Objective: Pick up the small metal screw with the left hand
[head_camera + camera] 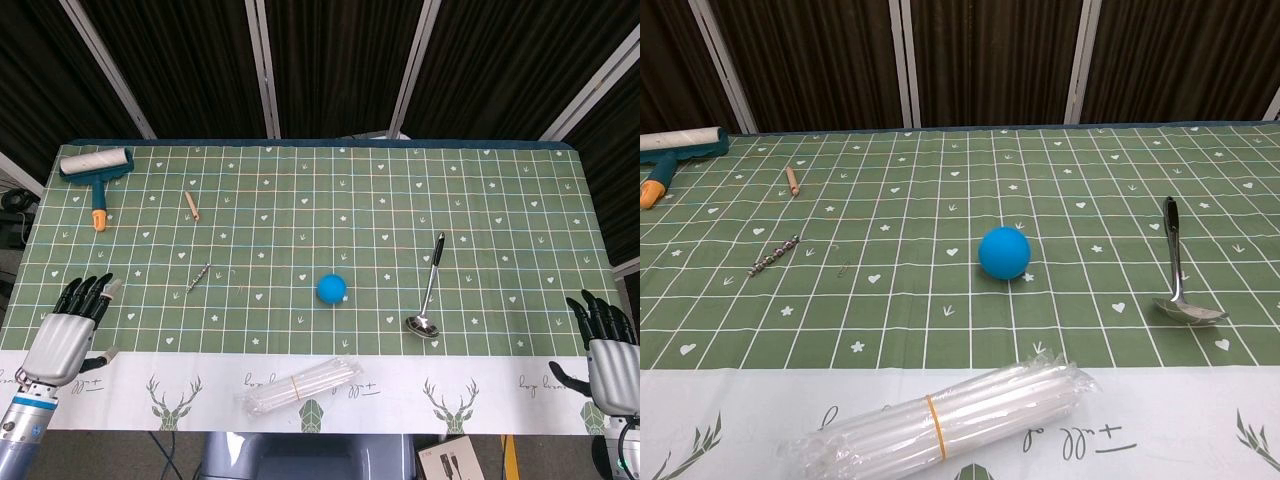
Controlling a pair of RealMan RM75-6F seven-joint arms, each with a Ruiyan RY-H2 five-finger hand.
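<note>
— Where is the screw (pixel 198 277)?
— Flat on the worktop (pixel 330 200), left of the blue ball (pixel 332 288). My left hand (pixel 66 334) is moving near the front edge, fingers apart, empty, well short of it.

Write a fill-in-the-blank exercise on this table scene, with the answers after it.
1. The ball is coloured ____.
2. The screw lies nearer the robot's ____ hand.
3. The bundle of clear straws is bound by a yellow ____.
4. The ladle lies on the ball's ____ side in the head view.

Missing words: blue; left; rubber band; right
</note>
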